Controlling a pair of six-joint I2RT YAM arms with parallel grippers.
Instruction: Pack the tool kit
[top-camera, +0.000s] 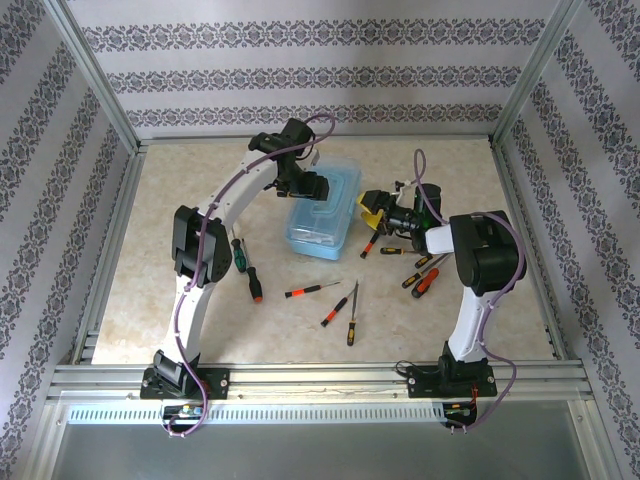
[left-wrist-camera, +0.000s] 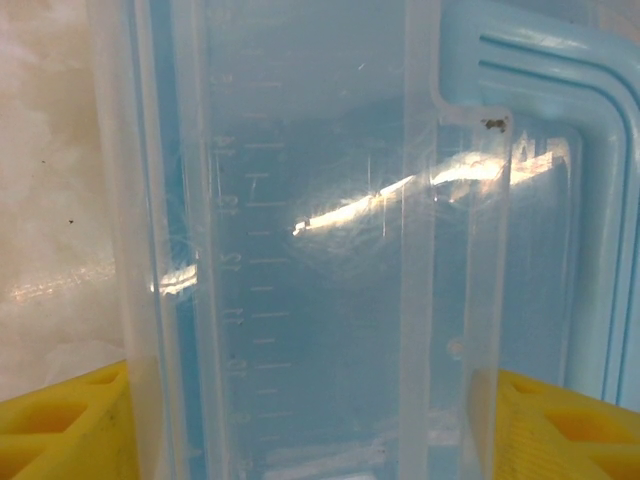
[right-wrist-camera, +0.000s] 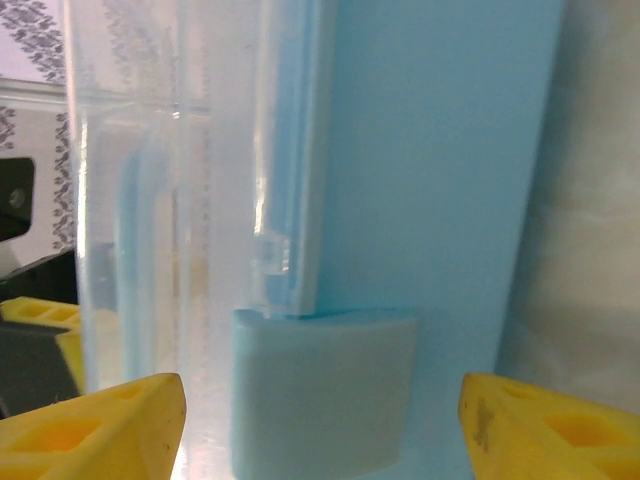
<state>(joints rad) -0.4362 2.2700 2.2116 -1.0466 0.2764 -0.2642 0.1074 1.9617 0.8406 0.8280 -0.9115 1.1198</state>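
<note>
**Item: tool box** (top-camera: 335, 215) — pale blue plastic tub with a clear lid (left-wrist-camera: 300, 250), standing mid-table (top-camera: 150, 200). The lid looks to be down.

**Handling, as I judge it:** light and thin-walled, with some spring in the panels. The glossy plastic is likely to be slick under my pads, and the clear lid may flex or crack if pinched hard. I would hold it at the stiff rim edges and the latch (right-wrist-camera: 325, 390), not at the middle of the lid.

**My left gripper** (top-camera: 308, 188): over the far end of the box. Its yellow fingers (left-wrist-camera: 60, 430) sit either side of the clear lid, apparently flush to its edges. I cannot tell whether they press or merely bracket it.

**My right gripper** (top-camera: 372, 205): just beside the box's right side. The jaws are parted around the latch with a gap on each side — holding nothing.

**Stock to pack:** screwdrivers loose outside the box.
- A green-handled one (top-camera: 238, 252) lies to the box's left.
- Slim red-handled ones (top-camera: 335, 310) lie on its near side.
- An orange-handled cluster (top-camera: 425, 280) lies to its near right.

**Step in hand, by my reckoning:** freeing the latch so the lid can lift.
</note>
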